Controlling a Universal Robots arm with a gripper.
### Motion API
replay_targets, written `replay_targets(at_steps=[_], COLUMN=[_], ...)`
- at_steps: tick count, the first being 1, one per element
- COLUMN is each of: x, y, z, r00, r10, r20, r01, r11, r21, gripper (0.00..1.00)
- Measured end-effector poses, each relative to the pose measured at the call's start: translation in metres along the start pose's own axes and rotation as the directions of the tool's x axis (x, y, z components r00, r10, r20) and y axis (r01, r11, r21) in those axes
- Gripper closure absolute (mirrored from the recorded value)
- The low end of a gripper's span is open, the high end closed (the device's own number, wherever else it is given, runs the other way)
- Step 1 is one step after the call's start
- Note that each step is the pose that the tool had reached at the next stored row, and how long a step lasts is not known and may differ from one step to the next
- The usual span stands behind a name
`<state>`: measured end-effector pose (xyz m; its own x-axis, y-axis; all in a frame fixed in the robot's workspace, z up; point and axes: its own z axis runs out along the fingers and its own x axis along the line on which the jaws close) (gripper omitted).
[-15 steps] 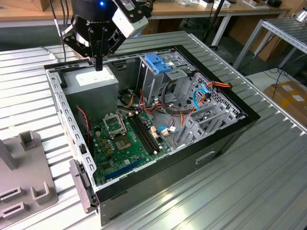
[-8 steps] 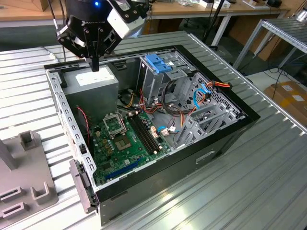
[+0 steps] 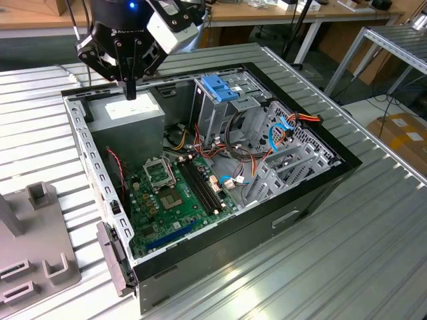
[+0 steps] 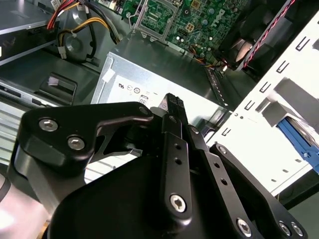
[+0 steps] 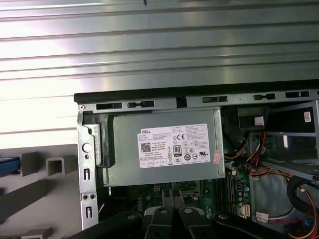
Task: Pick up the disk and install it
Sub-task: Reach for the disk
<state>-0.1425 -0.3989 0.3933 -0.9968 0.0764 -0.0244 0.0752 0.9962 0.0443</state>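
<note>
The black gripper [image 3: 131, 93] points straight down from the arm's wrist [image 3: 120, 33]. Its two thin fingers [image 4: 173, 105] are pressed tight together.

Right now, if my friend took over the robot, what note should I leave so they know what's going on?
The gripper is shut with nothing in it, above the power supply in the open computer case.
The disk: a blue-edged part that looks like it sits in the grey holder outside the case, not gripped.
The drive cage with the blue top is inside the case.
Done: nothing that shows.
Left: the disk is not picked up and not installed.
</note>
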Motion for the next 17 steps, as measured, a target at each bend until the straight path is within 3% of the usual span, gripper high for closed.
replay_targets(at_steps=[17], x=[0.0051], y=[-0.0004], z=[-0.0001], r00=[1.0], r10=[0.0], r20=[0.0], r01=[0.0], r11=[1.0], r21=[0.0], gripper=[0.89])
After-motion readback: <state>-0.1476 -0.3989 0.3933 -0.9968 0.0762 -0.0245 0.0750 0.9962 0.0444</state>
